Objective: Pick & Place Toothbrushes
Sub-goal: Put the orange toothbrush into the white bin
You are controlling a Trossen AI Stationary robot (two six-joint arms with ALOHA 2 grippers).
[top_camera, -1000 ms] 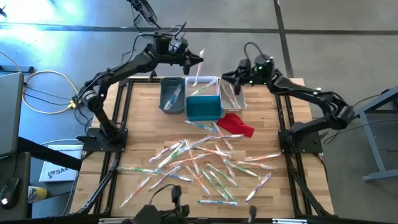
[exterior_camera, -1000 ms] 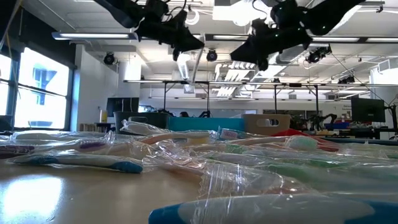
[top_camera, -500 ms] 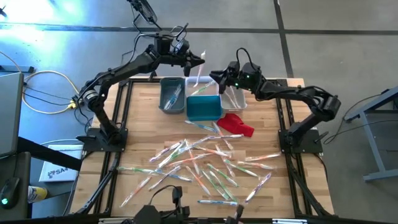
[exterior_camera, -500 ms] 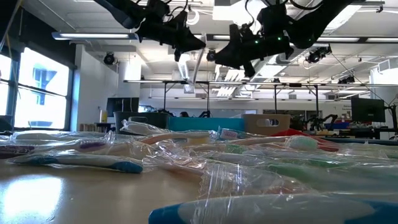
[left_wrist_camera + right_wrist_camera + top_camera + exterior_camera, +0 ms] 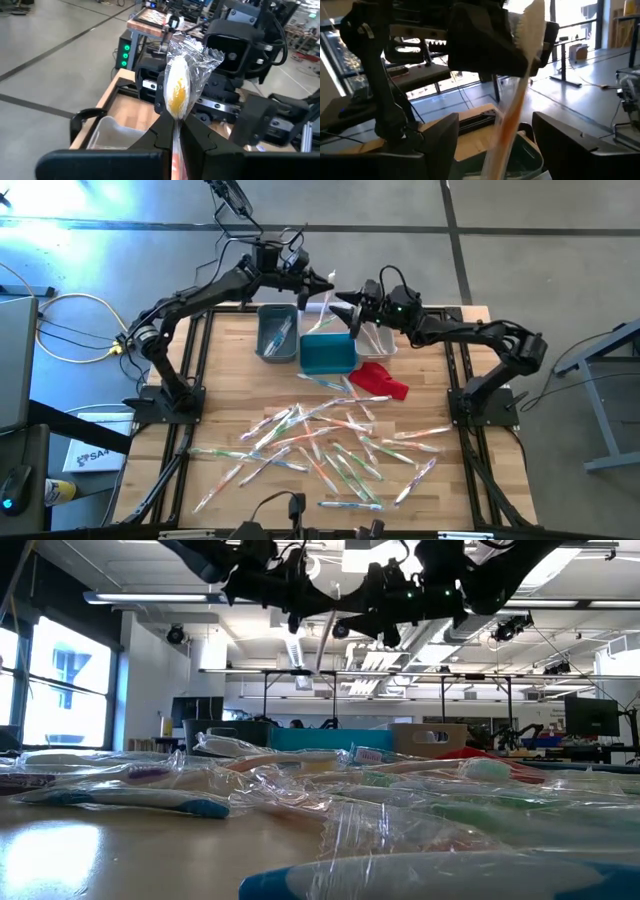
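The right gripper (image 5: 345, 312) has swung in over the teal bin (image 5: 327, 353) and spread its fingers, now flanking the orange-handled toothbrush (image 5: 326, 304) held by the left gripper (image 5: 322, 285), which has shifted slightly toward it.

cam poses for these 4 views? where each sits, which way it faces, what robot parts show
High: overhead, slanting steeply down; both arms, table.
Low: tabletop height, level across loose toothbrushes; arms overhead.
Left wrist: past left gripper shut on wrapped toothbrush, facing right arm.
Right wrist: between open right gripper fingers, facing left arm.
Shared: that toothbrush, all four.
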